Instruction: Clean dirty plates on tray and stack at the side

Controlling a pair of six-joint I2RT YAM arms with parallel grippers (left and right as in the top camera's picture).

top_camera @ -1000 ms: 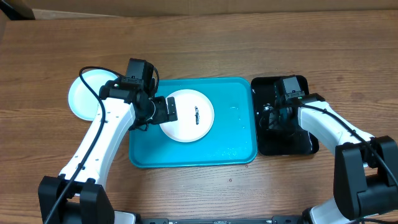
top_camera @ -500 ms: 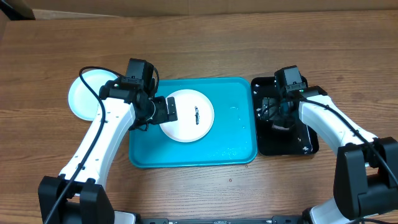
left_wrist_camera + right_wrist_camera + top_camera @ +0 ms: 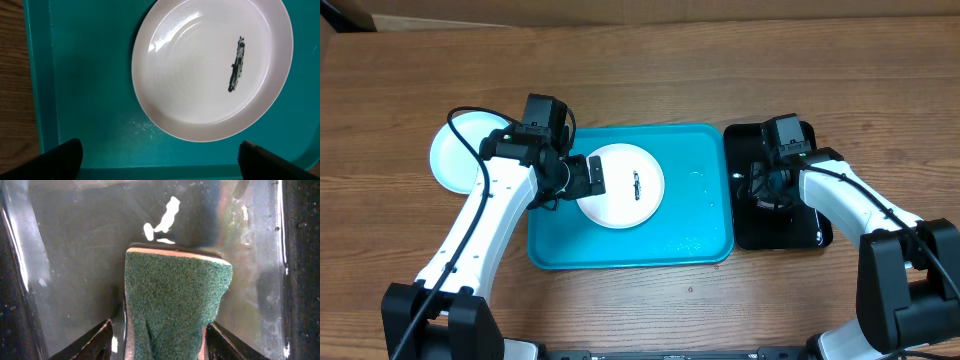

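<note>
Turquoise tray [image 3: 700, 225] at centre-table, bearing one white plate [image 3: 615, 200] marked by a dark smear [image 3: 636, 185]. Left gripper [image 3: 586, 177] low over the tray, just beside that plate's left rim. Second pale plate [image 3: 450, 150] off the tray on bare wood to the left, partly under the left arm, no smear visible on it. Right gripper [image 3: 760, 190] down over the black tray [image 3: 790, 235] on the right.

Left wrist: fingertips [image 3: 67, 155] spread wide at the lower corners, nothing between them. Smeared plate ahead, untouched.

Right wrist: green scouring sponge [image 3: 175, 305] on the wet black tray, between the fingers [image 3: 95, 340]. Clamped or merely straddled: cannot tell.

Judged partway: one plate seemingly set aside, smeared plate not yet wiped, no third plate in view, no stack formed.
</note>
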